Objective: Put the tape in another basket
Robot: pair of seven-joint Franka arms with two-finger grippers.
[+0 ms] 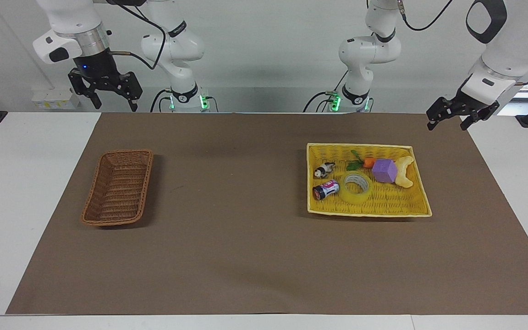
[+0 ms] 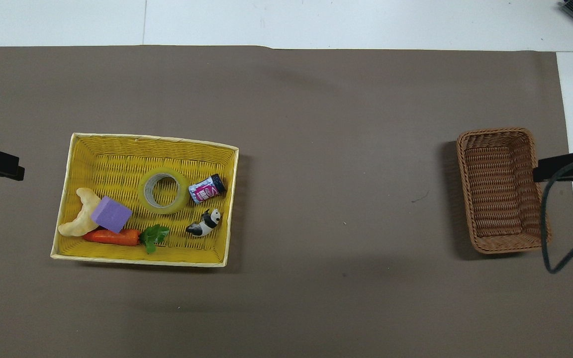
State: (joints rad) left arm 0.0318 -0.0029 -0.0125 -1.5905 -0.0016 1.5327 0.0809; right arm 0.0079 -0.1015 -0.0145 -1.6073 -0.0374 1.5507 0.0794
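Yellowish translucent tape roll (image 1: 356, 187) lies flat in the yellow woven tray (image 1: 420, 183); left tool (image 1: 450, 118) and right tool (image 1: 110, 94) hang raised, open, empty, over the middle of the surface's left and right edges.

No legible text anywhere.

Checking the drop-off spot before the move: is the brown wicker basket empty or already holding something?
Empty. Both views show only bare weave inside the brown wicker basket; the tape lies in the yellow basket.

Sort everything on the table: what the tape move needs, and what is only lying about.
Needed:
- tape, in the yellow basket
- brown wicker basket, at the right arm's end

Lying about, all in the yellow basket:
- can
- panda figure
- carrot
- purple block
- pale curved pastry
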